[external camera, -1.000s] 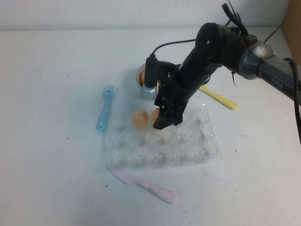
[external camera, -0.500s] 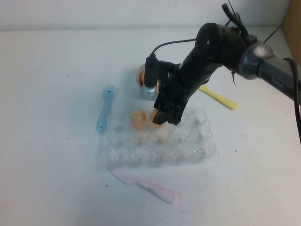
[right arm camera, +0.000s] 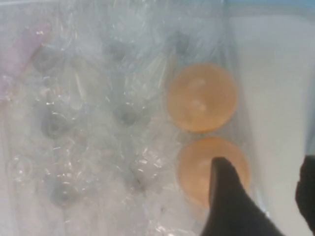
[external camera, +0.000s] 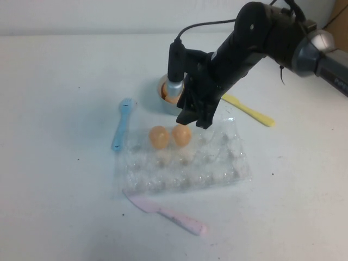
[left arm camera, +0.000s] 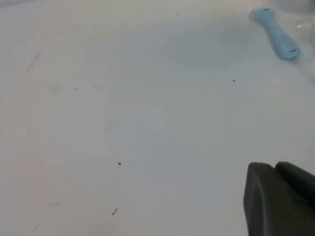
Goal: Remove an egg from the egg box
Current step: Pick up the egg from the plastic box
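Above the egg box (external camera: 187, 157) your right gripper (external camera: 194, 117) hangs, jaws parted, empty — two eggs beneath, bowl (external camera: 169, 97) behind; left gripper (left arm camera: 278, 199) unreadable.

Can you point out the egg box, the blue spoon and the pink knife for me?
egg box (external camera: 217, 168): high view, on an empty cup of the clear tray.
blue spoon (external camera: 121, 126): high view, on the middle of its handle.
pink knife (external camera: 163, 213): high view, on the middle, where blade meets handle.
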